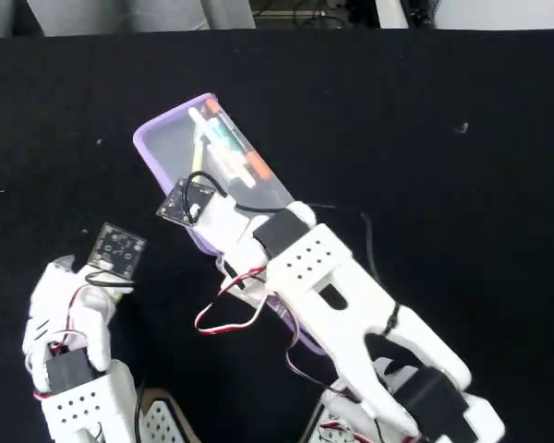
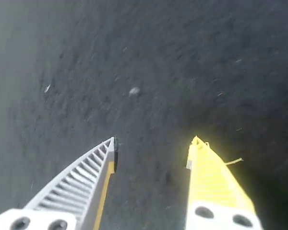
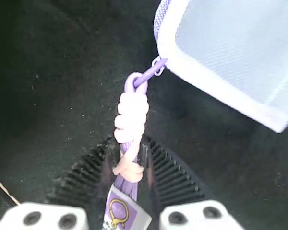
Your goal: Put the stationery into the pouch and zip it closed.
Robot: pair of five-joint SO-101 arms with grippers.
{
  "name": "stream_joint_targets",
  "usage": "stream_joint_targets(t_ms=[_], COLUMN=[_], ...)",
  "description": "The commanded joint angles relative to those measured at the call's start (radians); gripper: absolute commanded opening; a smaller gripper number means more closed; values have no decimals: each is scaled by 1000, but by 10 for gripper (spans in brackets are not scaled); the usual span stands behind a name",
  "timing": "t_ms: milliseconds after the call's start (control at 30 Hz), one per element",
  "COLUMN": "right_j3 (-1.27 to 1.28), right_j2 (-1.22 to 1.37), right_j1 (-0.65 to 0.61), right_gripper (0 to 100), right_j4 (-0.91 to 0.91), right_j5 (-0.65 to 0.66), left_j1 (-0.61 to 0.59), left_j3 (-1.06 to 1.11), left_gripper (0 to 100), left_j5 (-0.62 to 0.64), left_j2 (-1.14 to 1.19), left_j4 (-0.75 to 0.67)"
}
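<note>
**Right gripper pinched on the zip cord, left gripper spread over bare cloth**

My right gripper (image 3: 128,152) is pressed together on the knotted pale pink cord (image 3: 131,112) that hangs from the pouch's zip. Its two black ribbed fingers (image 3: 175,172) squeeze the lower knot from either side. A small white paper tag with a purple print (image 3: 122,213) sits just behind the pinch, between the finger roots. The cord runs taut from my grip up to the small purple plastic zip slider (image 3: 156,67), which sits at one corner of the pouch.

The flat translucent pouch with a purple fabric edge (image 1: 171,138) lies on the black cloth-covered table (image 1: 443,148), slanted across it, a little towards my left side. My right arm (image 1: 351,295) stretches over its near half and hides that part. Through the clear wall of the far half I can see the stationery (image 1: 226,148): a few pens lying lengthwise inside, with white, green and orange on them. In my right wrist view the pouch (image 3: 230,48) shows as a pale, purple-bordered corner just beyond the cord. I cannot tell how far along its track the zip is shut.

My left gripper (image 2: 153,146) hangs spread wide above bare black cloth, holding nothing. One finger is ribbed grey-white (image 2: 84,179), the other yellow (image 2: 211,179), and a small pale speck of lint (image 2: 133,91) lies on the cloth beyond them. From above, my left arm (image 1: 74,323) sits at the near left of the table, apart from the pouch.
</note>
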Motion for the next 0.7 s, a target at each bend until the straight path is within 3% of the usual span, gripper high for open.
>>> stream_joint_targets(t_ms=[0,167,333,467,667], right_j3=[-99,-159,-163,-165,-166], right_j2=[-53,-54,-61,-61,-61], right_j1=[15,15,15,17,68], right_gripper=[11,11,11,11,11], right_j4=[35,78,86,84,84], right_j5=[9,9,29,29,29], left_j1=[81,142,159,226,335], left_j3=[22,22,25,27,25], left_gripper=[246,246,267,363,338], left_j5=[2,5,124,68,-48], left_j2=[-8,-8,-8,-8,-8], left_j4=[-20,-71,-245,-258,-259])
